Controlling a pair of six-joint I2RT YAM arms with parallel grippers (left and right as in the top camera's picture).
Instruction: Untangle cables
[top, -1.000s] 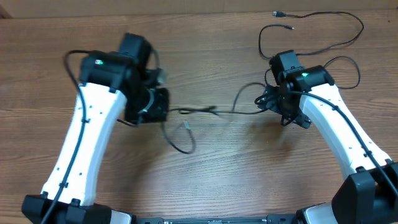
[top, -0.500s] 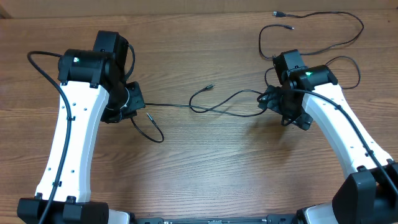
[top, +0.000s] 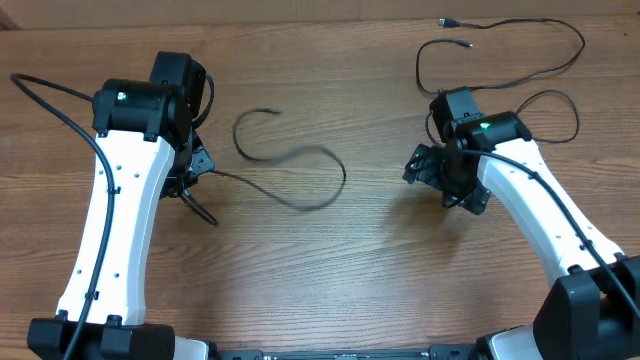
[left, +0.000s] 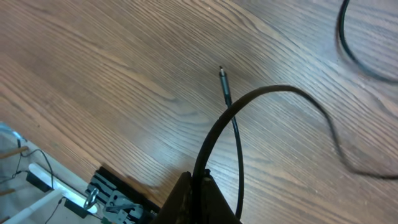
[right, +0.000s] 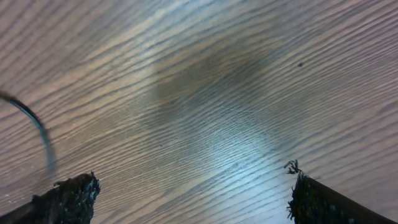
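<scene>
Thin black flexible cable (top: 285, 155) trails loose from the left jaws, which pinch it; right jaws gape, empty. Second looped black cable (top: 582, 45) lies beyond them, apart: separation seemingly near complete.

A brown wood-grain table (top: 330, 270) with a smooth, faintly shiny finish carries thin, matt black, rubbery-looking cables (top: 343, 172), the left arm (top: 115, 240) and right arm (top: 545, 215) wear smooth white plastic shells, and the right gripper (right: 189, 190) has rough, frayed black pads (right: 71, 194).
</scene>
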